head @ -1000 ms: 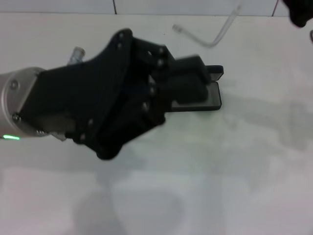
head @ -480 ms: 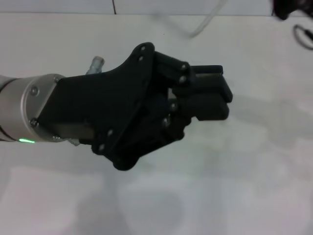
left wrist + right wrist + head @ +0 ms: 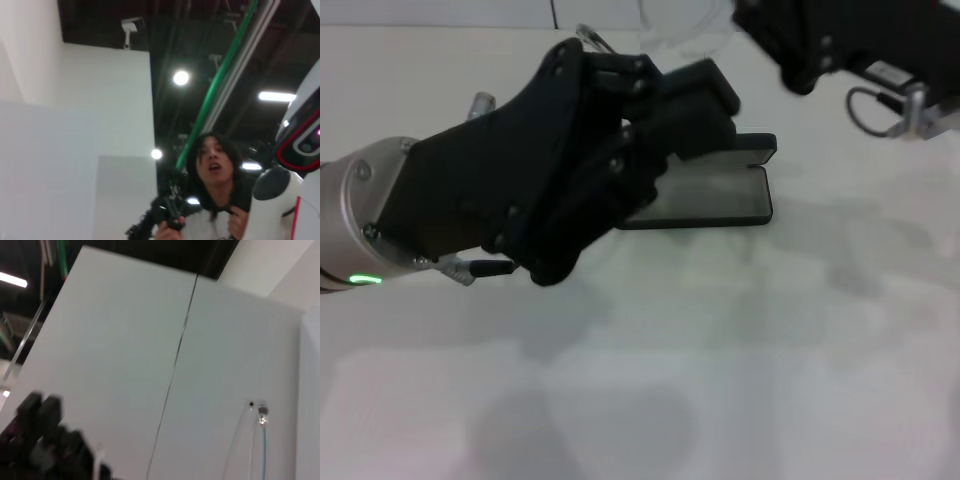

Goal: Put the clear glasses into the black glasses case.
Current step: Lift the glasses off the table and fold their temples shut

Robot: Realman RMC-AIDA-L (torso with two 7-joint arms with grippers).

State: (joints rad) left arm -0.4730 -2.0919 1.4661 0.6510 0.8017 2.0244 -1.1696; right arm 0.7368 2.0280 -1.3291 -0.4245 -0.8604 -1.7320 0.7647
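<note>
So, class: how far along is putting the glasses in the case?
Done: the case lies open on the table, its grey lining bare.
In hand: the glasses are beyond the case by the right claw; whether it grips them is unclear. The left claw is over the case's left end.
Left: getting the glasses into the case.

A white panelled wall (image 3: 150, 365) fills the view, with perhaps the left tool (image 3: 45, 445) in one corner.
</note>
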